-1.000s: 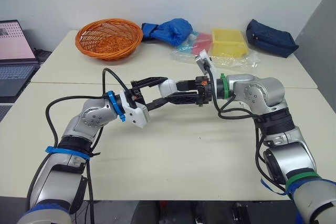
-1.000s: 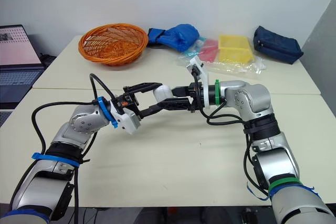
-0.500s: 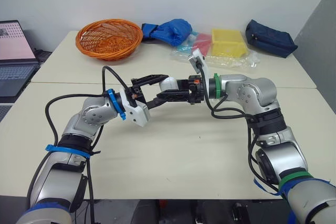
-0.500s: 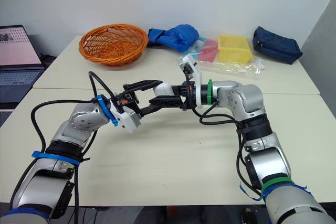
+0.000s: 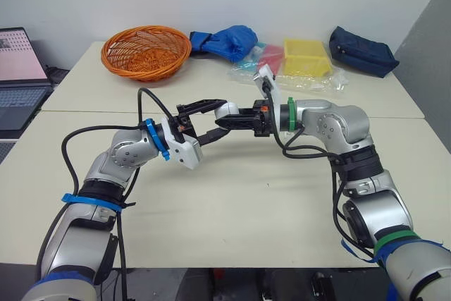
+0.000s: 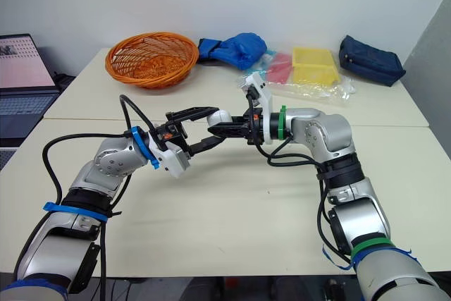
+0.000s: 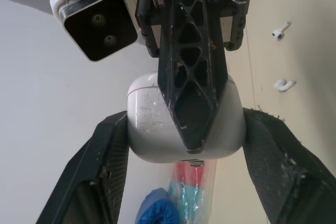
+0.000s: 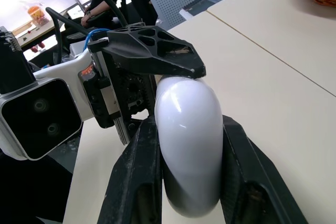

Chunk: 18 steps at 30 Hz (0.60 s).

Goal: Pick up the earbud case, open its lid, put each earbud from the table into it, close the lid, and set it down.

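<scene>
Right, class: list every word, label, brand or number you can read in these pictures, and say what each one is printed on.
No text here can be read.
Laptop screen: something is displayed, but it is too small to read.
Earbud case: scuffed white shell, no print visible.
Yellow packet: no legible label.

Glossy white earbud case [image 8: 189, 129], held aloft, two white earbuds [image 7: 281, 27] lying apart on the table [image 5: 232, 202]
</scene>
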Tool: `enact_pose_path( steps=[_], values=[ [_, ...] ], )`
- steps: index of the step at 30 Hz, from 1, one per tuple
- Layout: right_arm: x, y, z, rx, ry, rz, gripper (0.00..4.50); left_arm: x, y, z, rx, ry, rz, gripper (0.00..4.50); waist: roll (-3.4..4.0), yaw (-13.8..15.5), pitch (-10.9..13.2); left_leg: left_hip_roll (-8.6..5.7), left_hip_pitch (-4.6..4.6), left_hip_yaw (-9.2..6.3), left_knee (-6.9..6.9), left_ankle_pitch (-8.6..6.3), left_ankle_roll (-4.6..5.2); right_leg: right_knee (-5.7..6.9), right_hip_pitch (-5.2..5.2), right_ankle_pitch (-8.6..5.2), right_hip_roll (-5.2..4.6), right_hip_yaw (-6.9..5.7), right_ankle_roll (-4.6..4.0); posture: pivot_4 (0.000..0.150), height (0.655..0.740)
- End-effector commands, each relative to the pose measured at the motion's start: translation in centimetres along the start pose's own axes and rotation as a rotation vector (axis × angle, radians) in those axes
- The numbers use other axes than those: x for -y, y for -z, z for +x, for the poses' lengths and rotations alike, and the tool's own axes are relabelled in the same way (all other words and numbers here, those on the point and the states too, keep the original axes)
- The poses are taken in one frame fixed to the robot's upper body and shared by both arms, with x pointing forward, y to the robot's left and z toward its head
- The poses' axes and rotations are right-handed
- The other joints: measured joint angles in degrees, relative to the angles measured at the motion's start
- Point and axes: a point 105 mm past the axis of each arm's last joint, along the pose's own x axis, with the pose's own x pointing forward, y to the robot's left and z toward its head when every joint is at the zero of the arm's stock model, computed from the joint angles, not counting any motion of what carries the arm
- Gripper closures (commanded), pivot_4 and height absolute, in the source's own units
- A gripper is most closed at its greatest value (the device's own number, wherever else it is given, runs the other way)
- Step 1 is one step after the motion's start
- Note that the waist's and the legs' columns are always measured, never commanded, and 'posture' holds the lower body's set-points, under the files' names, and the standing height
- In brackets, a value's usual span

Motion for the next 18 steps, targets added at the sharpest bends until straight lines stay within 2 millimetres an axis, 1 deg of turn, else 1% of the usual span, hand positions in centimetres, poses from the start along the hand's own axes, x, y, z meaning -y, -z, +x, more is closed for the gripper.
enact_pose_path(
  steps=[1, 7, 9, 10, 14, 18],
  values=[
    [-0.38, -0.70, -0.29, 0.027, -0.021, -0.013, 3.56, -1.41, -1.14, 0.54, 0.054, -0.046, 0.046, 1.69, 0.00, 0.00, 0.00, 0.00, 0.00, 0.00, 0.00, 0.00, 0.00, 0.00, 0.00, 0.00, 0.00, 0.00, 0.00, 0.150, 0.7400],
    [-0.91, -0.54, -0.03, 0.019, -0.044, -0.003, 3.56, -1.41, -1.23, 0.40, 0.051, -0.042, 0.048, 1.69, 0.00, 0.00, 0.00, 0.00, 0.00, 0.00, 0.00, 0.00, 0.00, 0.00, 0.00, 0.00, 0.00, 0.00, 0.00, 0.150, 0.7400],
    [-0.87, -0.55, 0.05, 0.023, -0.042, 0.002, 2.84, -1.47, -1.28, 0.40, 0.051, -0.043, 0.050, 1.69, 0.00, 0.00, 0.00, 0.00, 0.00, 0.00, 0.00, 0.00, 0.00, 0.00, 0.00, 0.00, 0.00, 0.00, 0.00, 0.150, 0.7400],
    [-0.79, -0.60, 0.08, 0.025, -0.035, 0.000, 2.62, -1.52, -1.29, 0.41, 0.050, -0.044, 0.051, 1.69, 0.00, 0.00, 0.00, 0.00, 0.00, 0.00, 0.00, 0.00, 0.00, 0.00, 0.00, 0.00, 0.00, 0.00, 0.00, 0.150, 0.7400],
    [-0.73, -0.66, 0.09, 0.026, -0.030, 0.000, 1.14, -1.60, -1.27, 0.39, 0.046, -0.043, 0.053, 1.69, 0.00, 0.00, 0.00, 0.00, 0.00, 0.00, 0.01, 0.00, 0.00, 0.01, 0.00, 0.00, 0.00, 0.00, 0.00, 0.150, 0.7400],
    [-0.76, -0.70, 0.09, 0.026, -0.032, 0.001, 1.14, -1.63, -1.23, 0.39, 0.045, -0.041, 0.052, 1.69, 0.00, 0.00, 0.00, 0.00, 0.01, 0.00, 0.01, 0.00, 0.00, 0.01, 0.00, 0.00, 0.00, 0.00, 0.00, 0.150, 0.7400]
  ],
)
